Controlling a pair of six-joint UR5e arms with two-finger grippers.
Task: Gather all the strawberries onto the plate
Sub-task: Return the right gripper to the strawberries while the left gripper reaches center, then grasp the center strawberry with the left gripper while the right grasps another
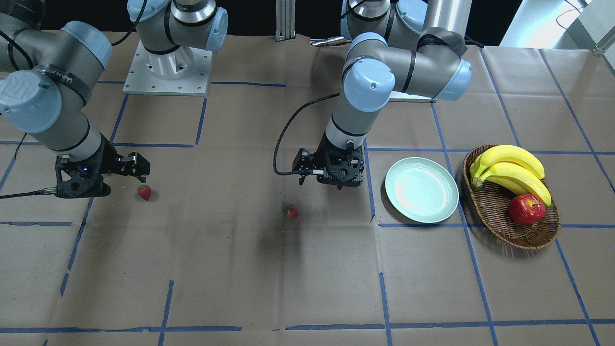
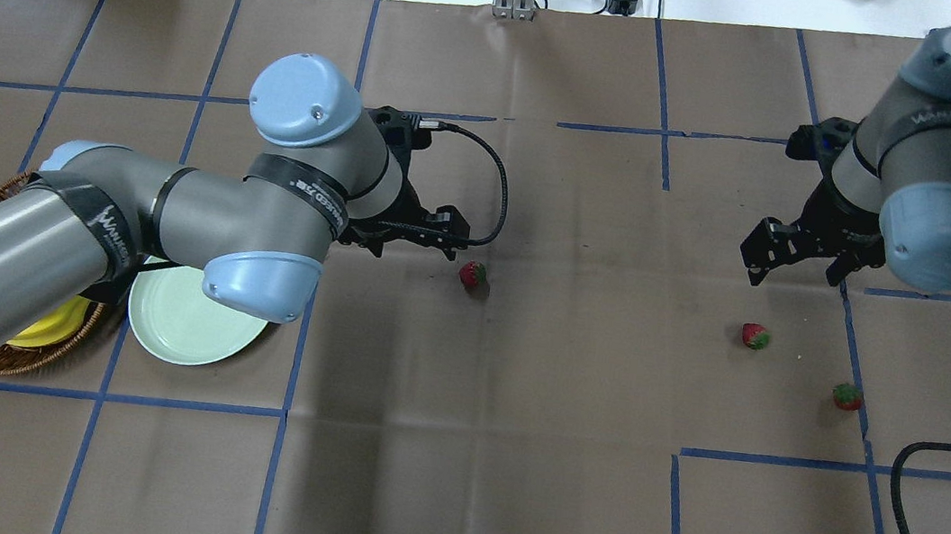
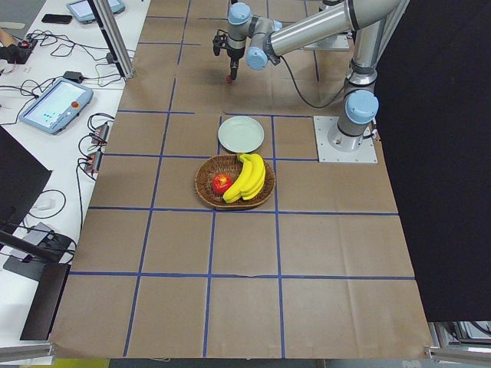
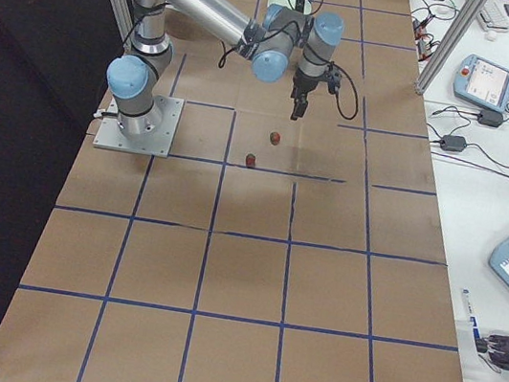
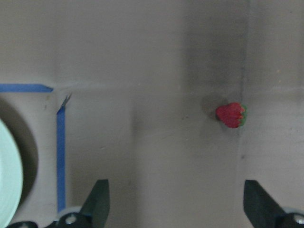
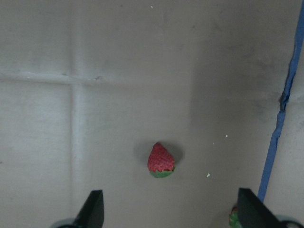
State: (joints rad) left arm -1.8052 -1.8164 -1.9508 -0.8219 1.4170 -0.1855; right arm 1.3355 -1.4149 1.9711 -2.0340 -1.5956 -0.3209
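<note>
L gripper (image 5: pixel 176 192) wide open, nothing held, pointing down, hovering over brown-paper table (image 1: pixel 240 269). Center strawberry (image 5: pixel 231 115) on its side on the paper, ahead of the fingers and off toward wrist view's right, no contact; in overhead view just beside gripper tip. Plate (image 1: pixel 422 190) flat on table near L gripper on robot's left, blue tape line (image 1: pixel 369 182) running between them; plate rim also showing at wrist view's left edge. Wicker basket (image 1: pixel 495 216) just beside plate, farther to robot's left, w/ bananas (image 1: pixel 511 166) and apple (image 1: pixel 527 209) inside. R gripper (image 6: pixel 170 194) also spread wide, empty, hovering over table on robot's right. Second strawberry (image 6: pixel 161 160) lying on paper ahead of the open fingers, approx centered between them, green cap toward cam, not touched. Third strawberry (image 2: pixel 847 397) near second one, at a blue tape line, only partly in R wrist view at bottom edge by one finger. All 3 berries on table, none in plate; R-side pair well apart from plate.
</note>
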